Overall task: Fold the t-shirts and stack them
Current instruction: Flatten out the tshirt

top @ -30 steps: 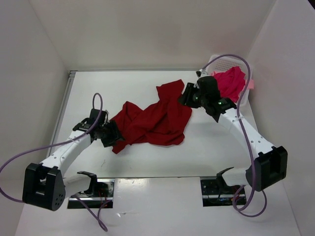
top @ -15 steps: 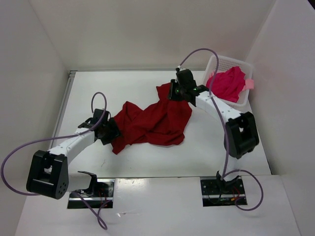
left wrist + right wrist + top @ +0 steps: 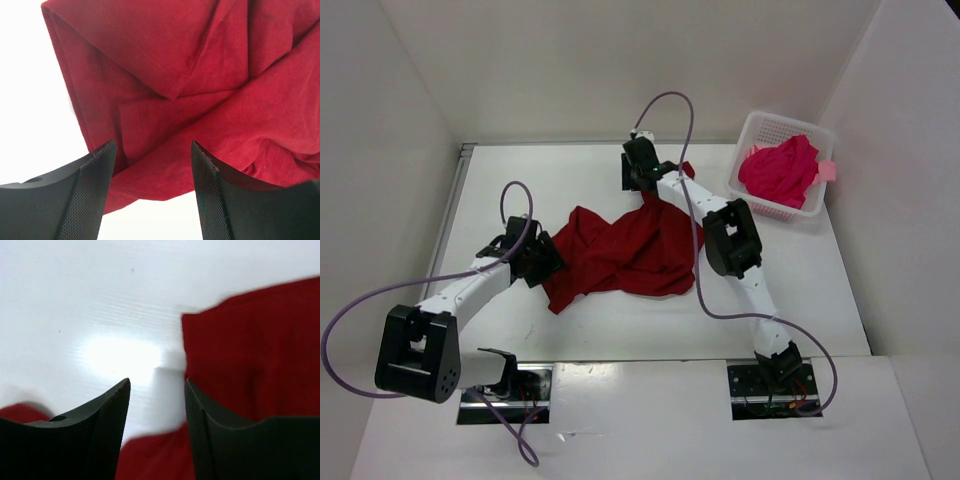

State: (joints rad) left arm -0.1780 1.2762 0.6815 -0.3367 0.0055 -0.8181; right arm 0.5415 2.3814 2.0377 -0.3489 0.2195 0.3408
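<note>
We are noting a white basket [image 3: 770, 128] sitting at the far right of the table [image 3: 550, 180], and we are taking every position from it.

- A bright crimson-pink t-shirt [image 3: 780, 170] is lying bunched inside the basket. A bit of light salmon pink cloth [image 3: 828, 170] is poking over its right rim.
- The dark red t-shirt [image 3: 630, 250] is lying crumpled on the table to the left of the basket, apart from it. It is spreading away from the basket in loose folds, with one narrow tongue reaching toward the far side.
- The right gripper [image 3: 157, 382] is hanging over that far tongue, left of the basket and about level with it. In its wrist view the two fingers are standing apart. Bare table is showing between them and red cloth is lying off to one side. It is gripping nothing.
- The left gripper [image 3: 152, 145] is sitting at the end of the dark red t-shirt farthest from the basket. Its fingers are spread wide and pointing at the folded hem. The cloth is showing beyond the tips rather than being pinched between them, so we are recording it as empty.
</note>
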